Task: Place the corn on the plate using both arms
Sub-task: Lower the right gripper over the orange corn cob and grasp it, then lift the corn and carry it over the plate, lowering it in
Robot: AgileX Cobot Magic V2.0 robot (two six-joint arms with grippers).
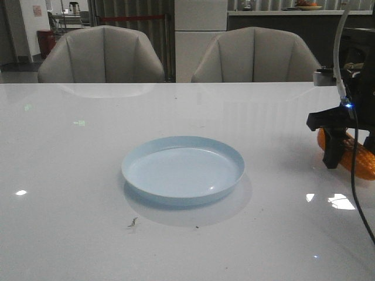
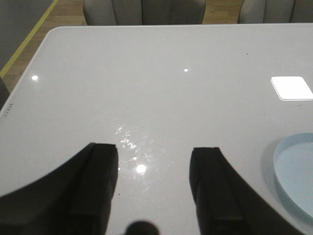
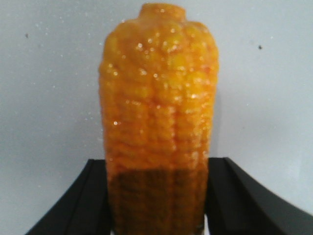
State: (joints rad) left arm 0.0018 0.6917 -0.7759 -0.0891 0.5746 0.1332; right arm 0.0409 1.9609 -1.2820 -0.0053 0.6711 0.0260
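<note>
The orange corn (image 1: 364, 159) lies low over the white table at the far right, well right of the pale blue plate (image 1: 183, 170), which is empty. My right gripper (image 1: 350, 151) comes down over the corn with a black finger on each side. In the right wrist view the corn (image 3: 159, 103) fills the gap and both fingers (image 3: 93, 196) press its sides, so the right gripper (image 3: 156, 164) is shut on it. My left gripper (image 2: 154, 152) is open and empty above bare table, and the plate's rim (image 2: 286, 171) shows at its side. The left arm is out of the front view.
Two grey chairs (image 1: 102, 55) stand behind the table's far edge. The right arm's black cable (image 1: 357, 193) hangs down toward the table's front right. Small dark specks (image 1: 133, 222) lie in front of the plate.
</note>
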